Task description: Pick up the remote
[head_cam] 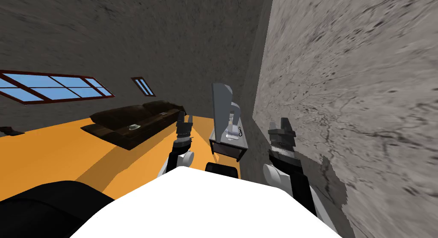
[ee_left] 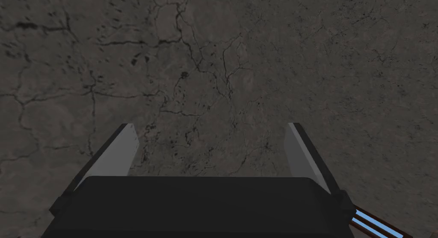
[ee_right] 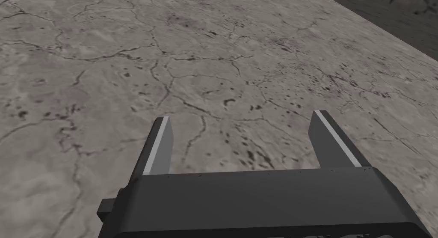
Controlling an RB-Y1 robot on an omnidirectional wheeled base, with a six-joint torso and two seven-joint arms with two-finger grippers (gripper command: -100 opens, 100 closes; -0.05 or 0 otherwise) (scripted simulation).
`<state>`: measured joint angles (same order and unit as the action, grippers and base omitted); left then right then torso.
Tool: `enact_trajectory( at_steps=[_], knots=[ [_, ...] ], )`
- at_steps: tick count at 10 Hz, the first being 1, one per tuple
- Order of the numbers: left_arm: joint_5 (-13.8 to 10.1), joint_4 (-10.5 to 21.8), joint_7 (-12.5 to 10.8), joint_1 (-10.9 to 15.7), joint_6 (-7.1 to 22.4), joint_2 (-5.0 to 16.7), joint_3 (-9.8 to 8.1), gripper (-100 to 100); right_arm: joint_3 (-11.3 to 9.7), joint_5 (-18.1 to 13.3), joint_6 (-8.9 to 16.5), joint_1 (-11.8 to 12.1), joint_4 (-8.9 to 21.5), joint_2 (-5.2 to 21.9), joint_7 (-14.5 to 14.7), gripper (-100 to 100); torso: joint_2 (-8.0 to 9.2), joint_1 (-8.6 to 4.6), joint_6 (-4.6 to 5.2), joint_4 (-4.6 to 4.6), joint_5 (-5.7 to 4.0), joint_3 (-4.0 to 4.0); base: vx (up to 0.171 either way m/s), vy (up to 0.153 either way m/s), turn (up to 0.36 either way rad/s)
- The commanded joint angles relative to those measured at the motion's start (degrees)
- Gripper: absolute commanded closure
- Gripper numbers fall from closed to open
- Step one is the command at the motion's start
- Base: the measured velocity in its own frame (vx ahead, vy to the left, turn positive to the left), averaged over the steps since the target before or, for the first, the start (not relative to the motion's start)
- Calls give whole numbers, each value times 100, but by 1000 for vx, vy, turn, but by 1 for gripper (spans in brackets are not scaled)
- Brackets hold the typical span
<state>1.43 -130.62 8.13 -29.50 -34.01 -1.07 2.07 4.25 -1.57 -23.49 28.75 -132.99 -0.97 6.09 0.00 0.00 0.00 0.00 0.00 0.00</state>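
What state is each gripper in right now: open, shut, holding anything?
Left gripper: open, holding nothing.
Right gripper: open, holding nothing.

The left claw (head_cam: 185,118) is raised over the orange floor (head_cam: 64,154) with its two fingers (head_cam: 181,116) apart, between a dark brown sofa (head_cam: 137,117) and a small grey table (head_cam: 239,144). The right claw (head_cam: 280,125) is up close beside the cracked grey wall (head_cam: 350,98). A tall grey panel (head_cam: 222,103) stands along the table's left edge with small white things (head_cam: 231,136) near the table's middle, two small pale things (head_cam: 134,127) lie on the sofa, and two red-framed windows (head_cam: 51,87) sit in the far wall.
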Motion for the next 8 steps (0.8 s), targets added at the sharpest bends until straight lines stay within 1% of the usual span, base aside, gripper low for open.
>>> enact_trajectory(
  at_steps=[1,3,6,7,8],
  knots=[
    [0,0,0,0,0,0,0,0,-75,-35,-70,78,119,244,38,-100,0,0,0,0,0,0,-30,46,134],
    [0,0,0,1,0,-1,1,0,-185,-85,-157,191,314,531,96,-100,17,21,-2,3,5,9,-39,70,173],
    [0,0,0,1,0,-1,1,0,-426,-190,-305,438,763,1007,219,-100,7,39,-2,1,8,4,-15,105,225],
    [0,0,0,1,0,-1,1,0,-426,-190,-305,438,783,1048,219,-100,6,42,-2,1,9,3,-6,65,107],
    [0,0,0,0,0,-1,1,0,-524,-231,-352,539,987,1239,269,-100,6,26,1,1,7,4,1,41,226]
  ],
)
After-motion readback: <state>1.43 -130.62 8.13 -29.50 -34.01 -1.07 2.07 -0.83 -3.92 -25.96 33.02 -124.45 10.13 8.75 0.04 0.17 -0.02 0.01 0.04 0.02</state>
